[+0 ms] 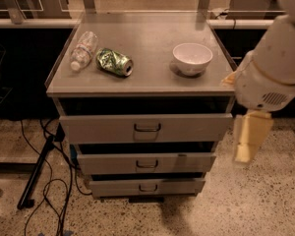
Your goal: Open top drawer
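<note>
Top drawer (196, 128) has a small central handle (147, 128), so the gripper (250, 137), hanging right of it (open), should centre there and pull straight.

matt metal top drawer (98, 128), cream plastic end effector (248, 141) beside it

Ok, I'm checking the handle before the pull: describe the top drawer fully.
The top drawer is a wide grey metal-looking panel directly under the cabinet top, dark gap above it, with a small rectangular loop handle at its centre. Nothing touches it; the gripper hangs to its right, apart.
</note>
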### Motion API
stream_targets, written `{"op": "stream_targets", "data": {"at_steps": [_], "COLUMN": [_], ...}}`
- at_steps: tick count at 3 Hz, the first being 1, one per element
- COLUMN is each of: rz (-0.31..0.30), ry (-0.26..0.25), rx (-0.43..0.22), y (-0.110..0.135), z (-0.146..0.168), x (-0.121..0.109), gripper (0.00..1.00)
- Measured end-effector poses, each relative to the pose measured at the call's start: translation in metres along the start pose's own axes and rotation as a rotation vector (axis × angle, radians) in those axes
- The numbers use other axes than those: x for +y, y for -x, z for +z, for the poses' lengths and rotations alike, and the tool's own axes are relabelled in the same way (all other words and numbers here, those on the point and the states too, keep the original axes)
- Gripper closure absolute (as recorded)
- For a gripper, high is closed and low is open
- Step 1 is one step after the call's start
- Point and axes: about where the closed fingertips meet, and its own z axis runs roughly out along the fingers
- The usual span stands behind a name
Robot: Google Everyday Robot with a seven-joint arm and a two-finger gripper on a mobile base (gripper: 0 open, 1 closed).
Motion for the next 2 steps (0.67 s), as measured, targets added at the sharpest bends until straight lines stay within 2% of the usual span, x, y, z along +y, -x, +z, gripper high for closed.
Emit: {"op": "stream_targets", "data": {"at_steps": [1,2], "rz": [-0.001,0.002], "ry": [0.048,0.066], "rx": [0.057,0.078], "y": [0.011,0.014], "z": [0.046,0.069], "x": [0.000,-0.006], "gripper": [0.00,0.00]}}
